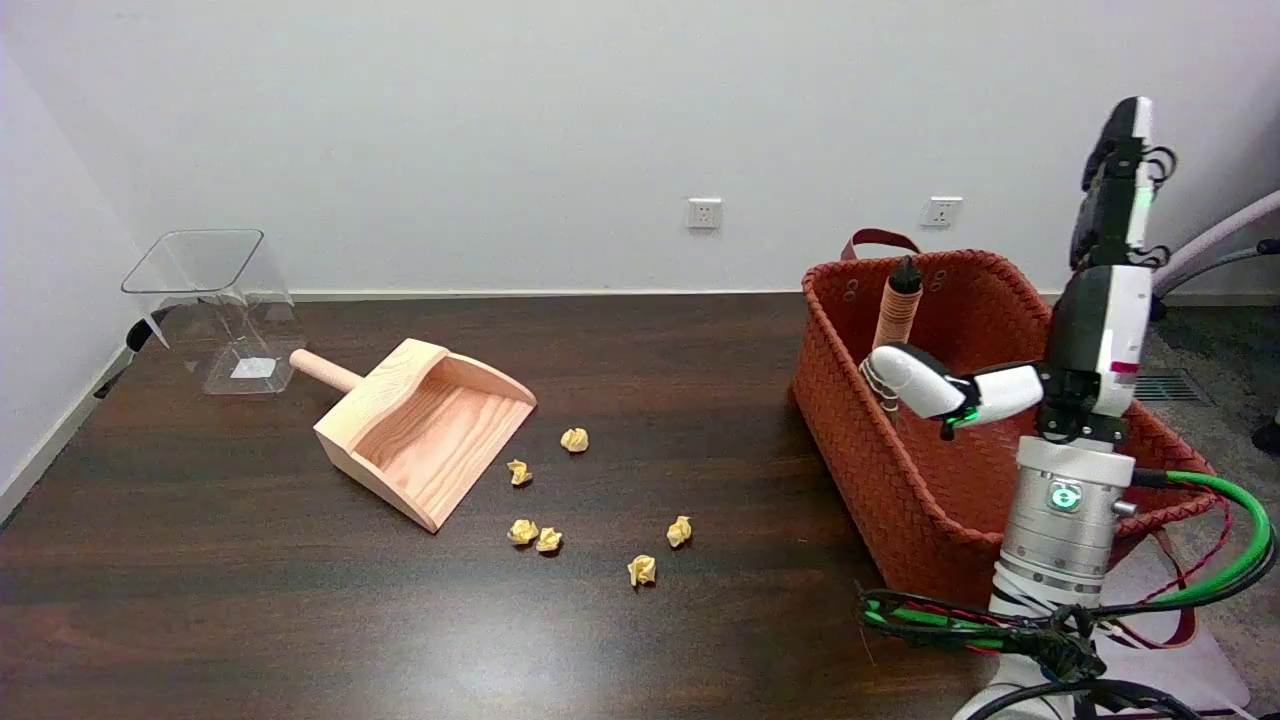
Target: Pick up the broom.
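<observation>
The broom (897, 310) stands upright in the woven basket (900, 480) at the tabletop's (200, 560) right side. The robot hand (950, 390) is held up above the basket, open and not gripping the handle.

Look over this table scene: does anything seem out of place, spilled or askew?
Yes. Six crumpled yellow paper balls lie scattered loose on the table near the wooden dustpan. The broom leans tilted inside the woven basket, the right hand held up above it.
</observation>
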`<state>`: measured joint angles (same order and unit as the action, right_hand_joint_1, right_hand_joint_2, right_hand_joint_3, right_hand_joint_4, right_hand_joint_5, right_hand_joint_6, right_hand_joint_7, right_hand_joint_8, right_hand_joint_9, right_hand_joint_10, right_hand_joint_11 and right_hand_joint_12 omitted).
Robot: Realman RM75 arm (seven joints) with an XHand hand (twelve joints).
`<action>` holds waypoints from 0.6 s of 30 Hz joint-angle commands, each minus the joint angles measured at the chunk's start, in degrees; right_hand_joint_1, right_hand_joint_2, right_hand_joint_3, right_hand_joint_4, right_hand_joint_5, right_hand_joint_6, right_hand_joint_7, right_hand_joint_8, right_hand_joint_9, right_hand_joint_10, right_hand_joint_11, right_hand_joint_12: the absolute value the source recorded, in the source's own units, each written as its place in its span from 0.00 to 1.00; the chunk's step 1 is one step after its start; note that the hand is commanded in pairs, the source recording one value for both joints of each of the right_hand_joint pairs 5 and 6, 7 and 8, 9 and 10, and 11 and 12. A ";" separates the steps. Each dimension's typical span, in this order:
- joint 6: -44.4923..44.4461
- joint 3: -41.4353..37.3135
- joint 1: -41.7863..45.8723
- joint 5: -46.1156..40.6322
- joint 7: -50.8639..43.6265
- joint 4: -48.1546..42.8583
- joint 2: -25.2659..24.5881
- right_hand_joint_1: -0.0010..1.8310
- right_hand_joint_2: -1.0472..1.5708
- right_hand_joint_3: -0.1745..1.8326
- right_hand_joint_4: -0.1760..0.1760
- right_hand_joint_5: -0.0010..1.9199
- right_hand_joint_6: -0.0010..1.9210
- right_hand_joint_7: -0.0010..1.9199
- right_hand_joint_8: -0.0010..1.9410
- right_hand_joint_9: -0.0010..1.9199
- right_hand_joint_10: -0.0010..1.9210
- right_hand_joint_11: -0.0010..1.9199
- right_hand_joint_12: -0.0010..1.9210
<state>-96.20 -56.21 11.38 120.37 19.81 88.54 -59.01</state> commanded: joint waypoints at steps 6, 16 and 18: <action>14.45 2.15 -1.21 -10.21 -5.33 3.11 1.46 0.52 0.28 0.53 0.50 0.00 0.00 0.00 0.00 0.00 0.00 0.00 0.00; 17.99 1.07 -2.01 -13.74 -5.41 2.36 1.93 0.52 0.29 0.52 0.50 0.00 0.00 0.00 0.00 0.00 0.00 0.00 0.00; 18.15 0.92 -1.69 -14.11 -5.41 2.57 1.93 0.52 0.30 0.52 0.50 0.00 0.00 0.00 0.00 0.00 0.00 0.00 0.00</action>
<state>-84.88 -54.64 10.44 112.34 15.62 90.71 -57.82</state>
